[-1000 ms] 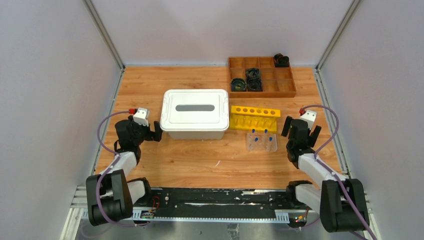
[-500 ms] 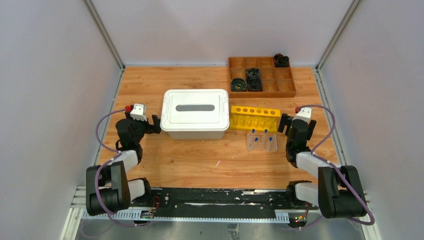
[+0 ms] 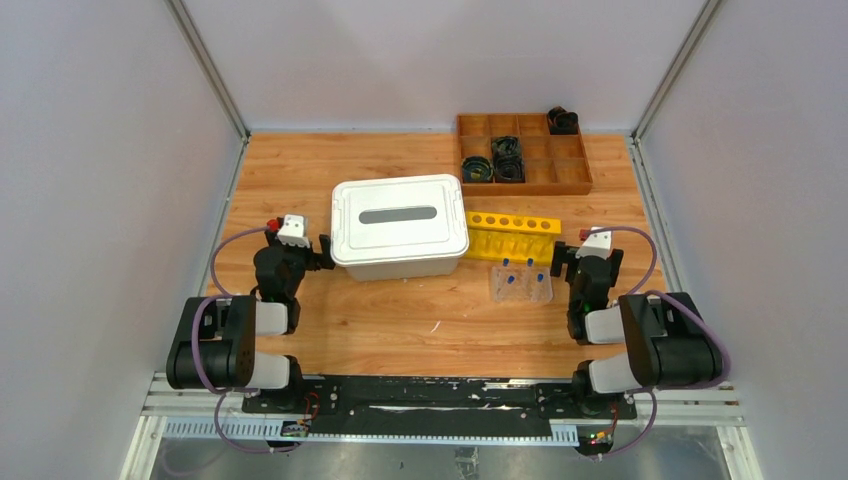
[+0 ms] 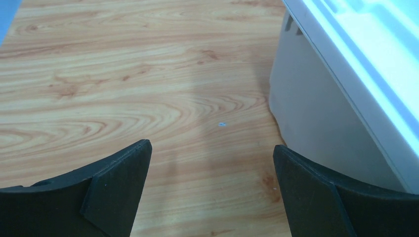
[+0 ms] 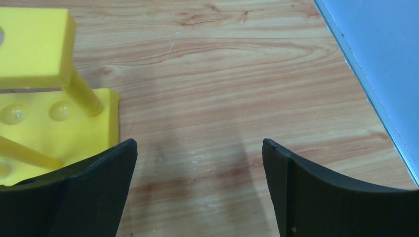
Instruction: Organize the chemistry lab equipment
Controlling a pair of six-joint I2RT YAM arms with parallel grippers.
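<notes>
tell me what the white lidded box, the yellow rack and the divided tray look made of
White lidded box: likely plastic, smooth, slightly glossy, moulded rounded corners. Yellow rack: probably plastic, uniform bright colour, moulded posts and dimples. Divided tray: looks like wood, brown and matte; grain too small to confirm.

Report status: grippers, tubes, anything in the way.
Left gripper open, empty, beside white bin, lid on. Right gripper open, empty, beside yellow rack. Blue-capped tubes in clear tray, ungrasped.
</notes>
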